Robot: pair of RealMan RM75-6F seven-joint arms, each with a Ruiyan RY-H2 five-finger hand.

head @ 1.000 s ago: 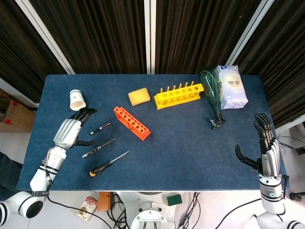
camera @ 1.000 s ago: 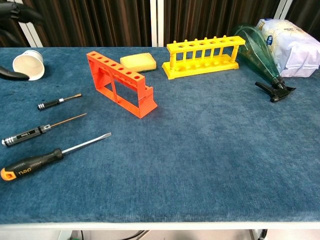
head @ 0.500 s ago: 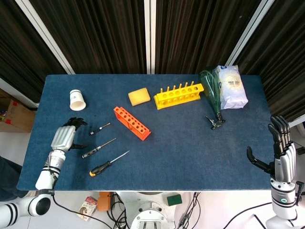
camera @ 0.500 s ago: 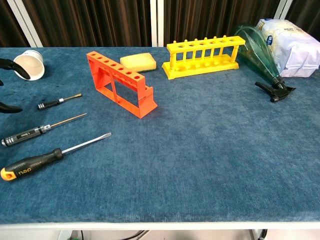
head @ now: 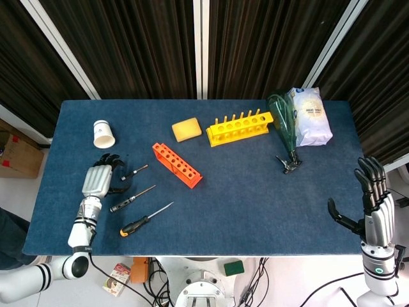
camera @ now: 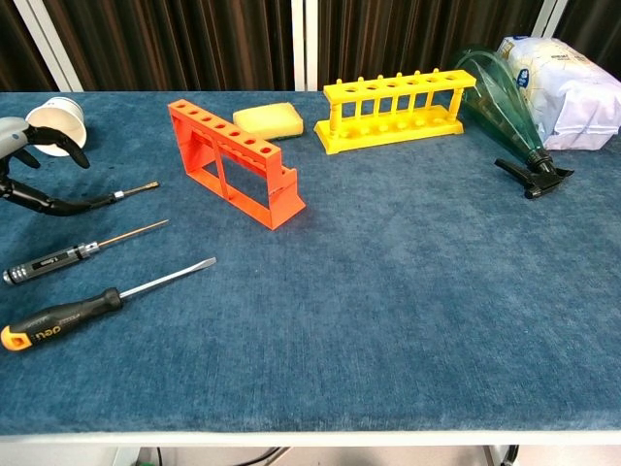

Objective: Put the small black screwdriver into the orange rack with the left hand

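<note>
The small black screwdriver (head: 135,171) lies on the blue table left of the orange rack (head: 177,165), which stands upright with its holes facing up. My left hand (head: 99,180) hovers just left of the screwdriver, fingers apart and holding nothing. In the chest view its thumb (camera: 60,204) crosses in front of the screwdriver's handle, so only the shaft and tip (camera: 137,188) show; I cannot tell whether they touch. The rack (camera: 233,160) is to the right of it. My right hand (head: 372,199) is empty at the table's right edge, fingers spread.
Two longer screwdrivers lie nearer the front: a thin black one (head: 131,199) and an orange-and-black one (head: 144,220). A white cup (head: 103,134) sits behind my left hand. At the back are a yellow sponge (head: 186,128), yellow rack (head: 239,128), green spray bottle (head: 285,131) and white bag (head: 309,115).
My left hand has moved right, closer to the small black screwdriver, and its thumb now covers the handle in the chest view. The right hand shifted slightly at the table's edge.
</note>
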